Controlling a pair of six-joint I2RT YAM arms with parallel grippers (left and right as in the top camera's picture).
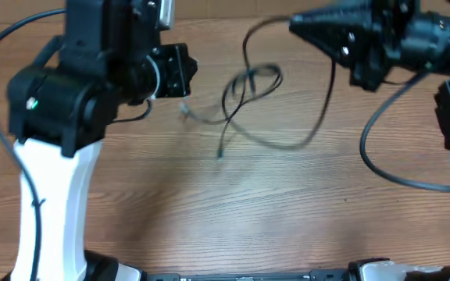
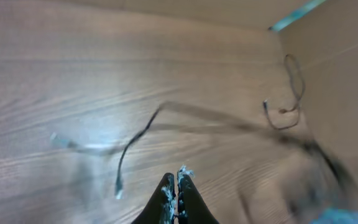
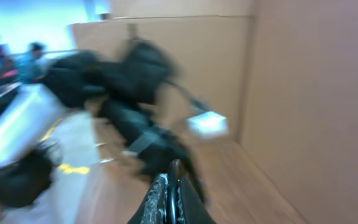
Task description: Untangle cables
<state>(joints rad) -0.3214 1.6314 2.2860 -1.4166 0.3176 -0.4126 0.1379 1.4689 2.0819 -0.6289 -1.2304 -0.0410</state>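
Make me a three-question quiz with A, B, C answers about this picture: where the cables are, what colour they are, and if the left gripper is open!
1. Where are the cables? A mostly above the table; B in a box; C on a shelf.
2. What colour are they? A red; B black; C yellow.
3. The left gripper is: A wide open; B shut; C holding a cup.
Answers: 1 A, they mostly hang above the wood. 2 B, the cords look black. 3 B, its fingers touch with no gap.

Left claw (image 2: 176, 179) and right claw (image 3: 169, 175) both pinched tight, fingertips together
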